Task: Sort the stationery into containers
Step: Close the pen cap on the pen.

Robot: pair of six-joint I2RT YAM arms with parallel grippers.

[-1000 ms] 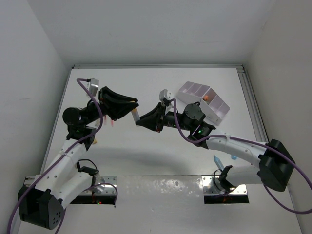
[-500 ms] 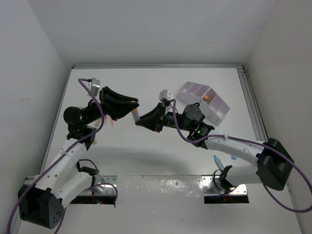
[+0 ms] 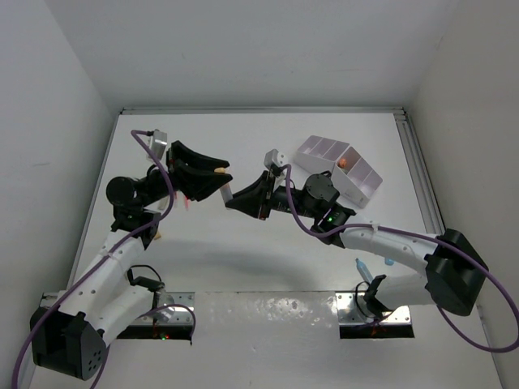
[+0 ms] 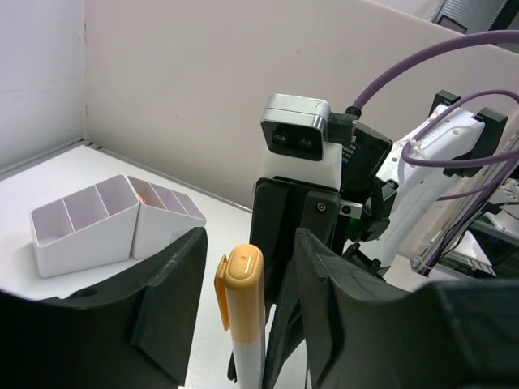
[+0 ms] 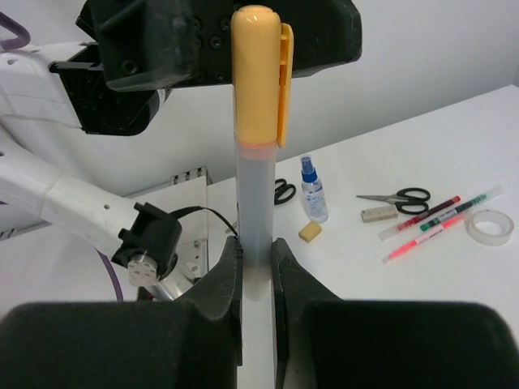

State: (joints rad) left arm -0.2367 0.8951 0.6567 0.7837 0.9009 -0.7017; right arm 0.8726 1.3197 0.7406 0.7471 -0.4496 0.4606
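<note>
Jaws of the right gripper are clamped on the pale translucent barrel of an orange-capped pen, which stands upright between them; the left gripper has its jaws apart, one on each side of the cap with a gap showing on both sides, so it grips nothing; the pen hangs in mid-air between the two arms, above the table. I judge this to be a hand-over, with the right arm as the holder; the next move calls for the left gripper to draw clear without knocking the cap, and for the right arm to swing the pen to the white organiser at the far right and tip it end-first into a compartment. Scissors, a spray bottle, a tape ring, thin red pens and an eraser lie unsorted on the table; the pen's lower end is hidden behind the fingers; something orange sits in one compartment, too small to name.
</note>
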